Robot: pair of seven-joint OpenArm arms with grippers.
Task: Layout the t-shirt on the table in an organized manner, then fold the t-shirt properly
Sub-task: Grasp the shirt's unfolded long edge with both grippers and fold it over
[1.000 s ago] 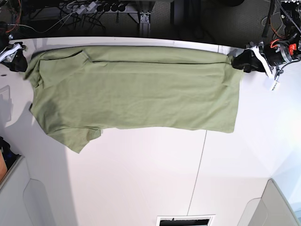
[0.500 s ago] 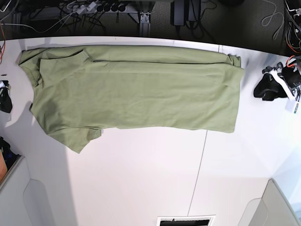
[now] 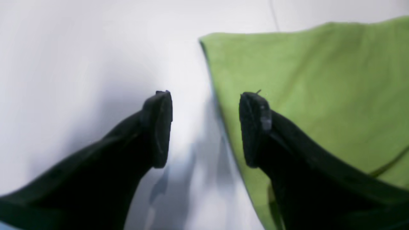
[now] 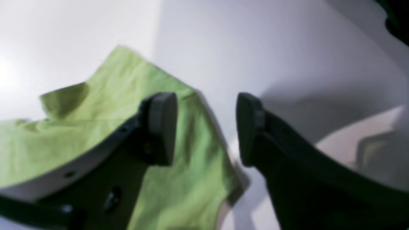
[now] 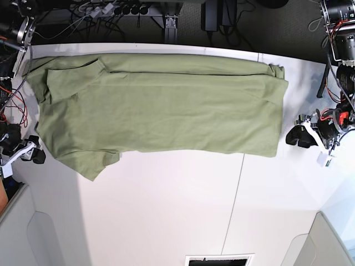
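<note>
The olive-green t-shirt lies spread flat across the far half of the white table, with a sleeve sticking out at its near left. My left gripper is open and empty just right of the shirt's near right corner. In the left wrist view it straddles the shirt's edge, one finger over cloth and one over bare table. My right gripper is open and empty beside the sleeve. In the right wrist view it hovers at the sleeve's edge.
A thin dark seam runs across the table. Grey bins stand at the near left and near right corners. A dark slot sits at the front edge. Cables and power strips lie behind the table.
Both grippers have let go of the shirt's far corners and opened. They have moved toward the near side, along the shirt's left and right edges. The shirt has stayed flat.
</note>
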